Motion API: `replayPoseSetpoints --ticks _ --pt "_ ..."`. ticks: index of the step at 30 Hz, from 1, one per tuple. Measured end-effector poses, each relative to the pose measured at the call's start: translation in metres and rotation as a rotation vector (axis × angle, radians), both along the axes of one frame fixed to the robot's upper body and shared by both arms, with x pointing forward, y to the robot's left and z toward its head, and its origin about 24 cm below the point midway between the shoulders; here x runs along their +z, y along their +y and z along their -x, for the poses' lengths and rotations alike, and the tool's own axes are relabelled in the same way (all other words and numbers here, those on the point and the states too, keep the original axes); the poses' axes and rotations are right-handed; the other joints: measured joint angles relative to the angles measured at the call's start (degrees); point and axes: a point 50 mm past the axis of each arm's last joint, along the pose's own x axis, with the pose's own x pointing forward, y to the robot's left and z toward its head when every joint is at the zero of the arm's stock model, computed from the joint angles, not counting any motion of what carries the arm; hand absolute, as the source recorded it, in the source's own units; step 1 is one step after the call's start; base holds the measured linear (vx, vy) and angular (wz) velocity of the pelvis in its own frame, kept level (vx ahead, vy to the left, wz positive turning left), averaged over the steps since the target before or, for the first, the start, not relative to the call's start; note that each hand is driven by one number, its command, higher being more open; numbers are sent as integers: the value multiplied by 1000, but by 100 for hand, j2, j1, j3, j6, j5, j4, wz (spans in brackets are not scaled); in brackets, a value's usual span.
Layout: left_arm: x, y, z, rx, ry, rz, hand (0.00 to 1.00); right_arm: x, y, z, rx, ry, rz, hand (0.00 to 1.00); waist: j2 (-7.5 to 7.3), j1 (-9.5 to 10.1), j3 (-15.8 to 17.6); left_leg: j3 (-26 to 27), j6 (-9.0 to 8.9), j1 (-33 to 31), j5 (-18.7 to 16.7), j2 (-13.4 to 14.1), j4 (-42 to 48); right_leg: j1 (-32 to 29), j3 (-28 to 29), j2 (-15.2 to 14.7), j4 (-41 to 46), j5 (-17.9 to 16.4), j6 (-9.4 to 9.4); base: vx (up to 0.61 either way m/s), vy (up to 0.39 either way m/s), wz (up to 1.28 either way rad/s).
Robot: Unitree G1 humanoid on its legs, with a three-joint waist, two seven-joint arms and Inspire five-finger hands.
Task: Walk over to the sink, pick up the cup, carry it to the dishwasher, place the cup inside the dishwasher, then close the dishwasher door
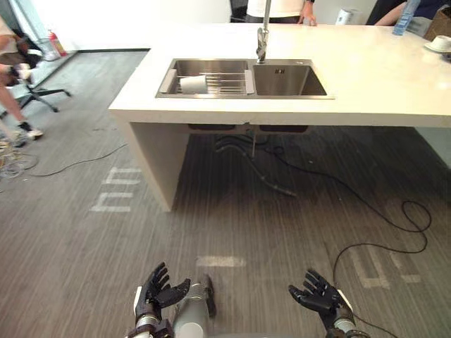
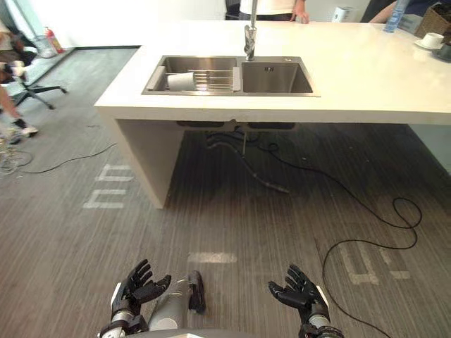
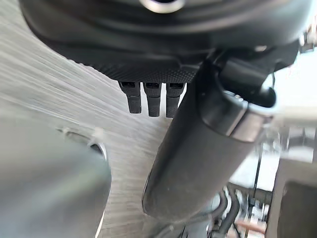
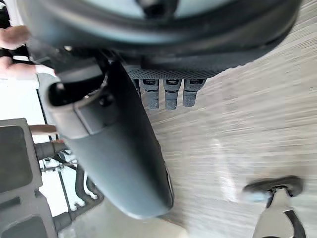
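This is looking like a demo kitchen set up inside an office or lab. A white island counter is carrying a steel double sink and tap. An office chair is standing on grey carpet that is bearing tape marks. A person is standing at the counter's far edge.

Bright light pours in from the far side — the long cream stone counter glares near-white, with soft shadow beneath it on the grey streaked floor.

White counter: double sink set into its near left part, tap at the far rim. A wire rack sits in the left basin. Far right: cup on saucer, blue bottle, possibly a white jar.
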Motion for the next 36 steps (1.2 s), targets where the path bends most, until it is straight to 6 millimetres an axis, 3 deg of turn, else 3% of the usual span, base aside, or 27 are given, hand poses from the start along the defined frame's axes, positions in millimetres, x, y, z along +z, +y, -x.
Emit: replayPoseSetpoints --ticks 1,2,3,4,6,8,9,11,13,14,15,16,17,19,20,21,23,25,27,28,29,32,36 --pt "9 -4 -13 -23 -58 -10 90 -2 2 4 -12 10 -7 90 -79 -19 20 -18 8 117 -304 -139 194 -416 204 -196 1161 341 5 646 271 33" --pt "14 -5 -18 -37 -89 -16 90 -3 4 7 -17 17 -12 90 -104 -35 20 -47 31 207 -470 -211 248 -633 295 -273 1784 666 24 750 321 36" --pt "25 -6 -28 -49 -153 -26 90 -5 8 13 -18 34 -21 90 -103 -80 39 -118 48 468 -741 -360 254 -1095 419 -446 2924 1323 88 587 215 36" --pt "39 -6 -36 -36 -224 -37 90 -6 12 15 -7 42 -29 90 -111 -134 41 -165 64 890 -949 -494 142 -1494 454 -556 3759 1256 124 587 193 29" --pt "61 -3 -47 -10 -337 -41 90 -8 20 18 8 53 -40 90 -44 -168 69 -216 117 1508 -1129 -598 -211 -1904 381 -556 4135 1059 96 569 104 18" --pt "114 0 -69 -11 -582 -71 90 -8 30 20 29 49 -55 90 57 -210 52 -461 8 2279 -1229 -606 -867 -2700 -143 -353 3865 719 -31 577 22 36" --pt "127 1 -73 -14 -641 -84 90 -7 31 22 25 48 -56 90 80 -246 36 -540 -22 2424 -1245 -589 -1002 -2883 -319 -311 3660 681 -71 518 -33 59" --pt "170 1 -84 -7 -836 -116 90 -6 30 28 13 54 -45 90 150 -412 -6 -861 -224 2899 -1249 -533 -1387 -3446 -683 -144 2243 726 -64 557 -65 76" --pt "184 2 -87 18 -901 -125 90 -6 28 30 5 62 -36 90 174 -528 -13 -1057 -359 3069 -1296 -486 -1350 -3715 -559 -37 1427 953 -26 570 -137 76" --pt "189 3 -89 49 -920 -144 90 -7 28 33 4 70 -37 90 200 -610 -24 -1269 -530 3258 -1429 -411 -1348 -3876 -387 110 960 1313 -64 705 -217 101" --pt "190 5 -89 72 -911 -191 90 -7 31 33 17 76 -40 90 193 -699 -49 -1421 -742 3444 -1561 -291 -1313 -3830 -278 249 799 2032 -460 878 -277 80" --pt "185 2 -89 95 -884 -198 90 -7 28 34 20 81 -35 90 345 -696 -95 -1440 -795 3532 -1589 -121 -1286 -3712 -433 336 858 1913 -499 709 -226 49" --pt "179 -2 -88 129 -833 -232 90 -3 17 22 42 54 4 90 483 -656 -145 -1423 -928 3471 -1273 47 -1053 -3599 -576 434 923 1742 -670 809 -266 24" --pt "174 -9 -88 133 -791 -256 90 -1 9 16 49 46 30 90 529 -687 -106 -1436 -933 3270 -623 112 -335 -3157 -692 446 708 1690 -725 620 -223 38" --pt "175 -13 -88 118 -792 -263 90 0 6 17 55 50 39 90 563 -665 -73 -1449 -923 2864 84 276 792 -2560 -691 534 214 1688 -729 464 -154 35" --pt "177 -15 -88 103 -801 -283 90 0 6 18 54 55 40 90 574 -623 -80 -1417 -954 2650 95 381 1308 -2270 -679 599 -58 1688 -729 530 -150 24" --pt "197 -16 -86 36 -883 -368 90 2 0 14 51 51 54 90 622 -450 -109 -1282 -884 1852 -371 666 2185 -1550 -645 779 -794 1688 -729 431 -125 -7" --pt "210 -17 -84 -23 -936 -441 90 3 -2 11 55 47 58 90 697 -290 -156 -1084 -910 1440 -637 850 1873 -1305 -516 827 -1110 1685 -724 309 -48 -36" --pt "215 -20 -84 -85 -947 -508 90 3 -5 8 63 51 61 90 748 -227 -187 -1016 -918 1276 -646 860 1077 -1183 -343 781 -1199 1635 -638 260 72 -48" --pt "216 -22 -85 -135 -946 -551 90 3 -7 7 66 52 63 90 800 -226 -237 -989 -769 1273 -291 773 221 -1193 -182 724 -1110 1497 -408 236 168 -45" --pt "217 -25 -86 -190 -945 -585 90 3 -8 7 72 57 63 90 924 -232 -331 -1046 -844 1342 68 728 -407 -1269 -52 735 -986 1300 -151 263 204 -40" --pt "213 -36 -91 -346 -902 -655 90 -3 1 8 72 73 23 90 791 -311 -420 -996 -892 1672 47 421 -1327 -1560 235 522 -869 1280 -144 188 165 -16" --pt "198 -48 -94 -519 -812 -682 90 -6 10 13 62 84 -5 90 764 -370 -431 -722 -987 2121 151 321 -2101 -1613 476 454 -843 1284 -139 59 71 -16"
